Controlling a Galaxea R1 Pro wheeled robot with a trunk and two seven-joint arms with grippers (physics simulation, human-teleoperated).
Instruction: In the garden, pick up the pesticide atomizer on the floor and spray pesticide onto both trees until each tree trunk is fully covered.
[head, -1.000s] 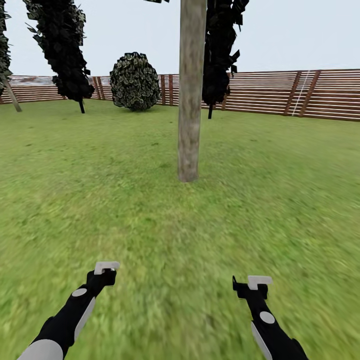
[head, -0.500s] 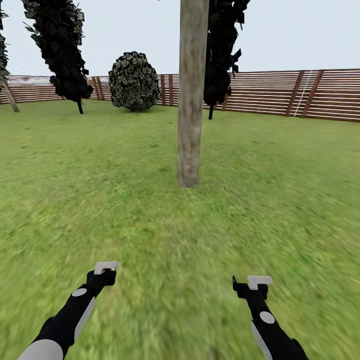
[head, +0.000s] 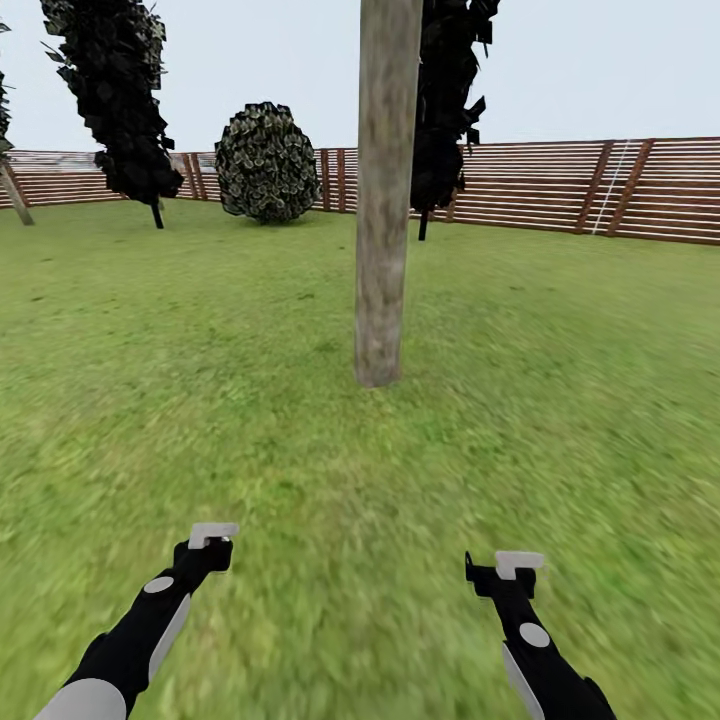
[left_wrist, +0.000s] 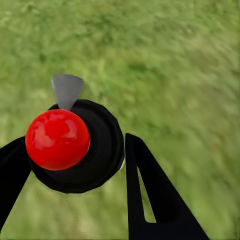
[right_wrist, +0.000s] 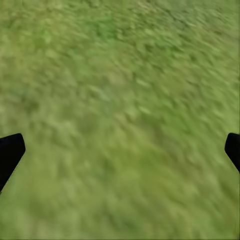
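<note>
You drove nearer: the tree trunk (head: 382, 200) grew larger at frame centre. Your left hand (left_wrist: 75, 165) pinched the pesticide atomizer (left_wrist: 75, 145); your right hand (right_wrist: 120, 150) was spread, empty.

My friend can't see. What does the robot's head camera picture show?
A thick bare tree trunk stands straight ahead on a green grass lawn. The robot's left gripper and right gripper reach forward low down, holding nothing. A wooden fence, dark trees and a round bush lie behind.

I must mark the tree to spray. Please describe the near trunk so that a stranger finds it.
Start from the slatted wooden fence behind the lawn. The tree trunk stands alone mid-lawn, directly ahead. Unlike the dark leafy trees and round bush by the fence, it is a thick, bare, beige-grey column.
</note>
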